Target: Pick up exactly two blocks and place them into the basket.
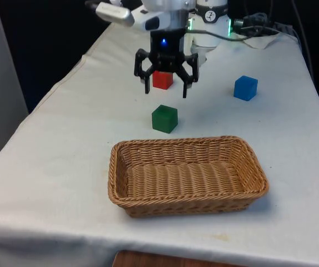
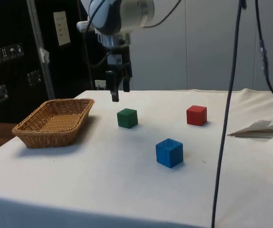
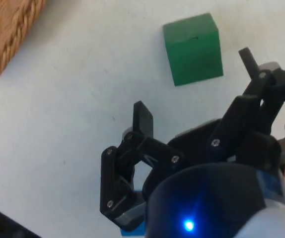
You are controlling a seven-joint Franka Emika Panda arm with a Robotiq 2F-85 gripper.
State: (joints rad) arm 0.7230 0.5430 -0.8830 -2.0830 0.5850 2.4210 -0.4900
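Three blocks and one basket on the table, one released gripper above it.

The gripper (image 1: pixel 165 86) hangs empty, fingers spread, at upper centre of the front view, above the green block (image 1: pixel 164 119). One red block (image 1: pixel 162 80) lies behind it, one blue block (image 1: pixel 245 88) at upper right. The wicker basket (image 1: pixel 187 201), lower centre, holds nothing; all rest on the table (image 1: pixel 65 144).
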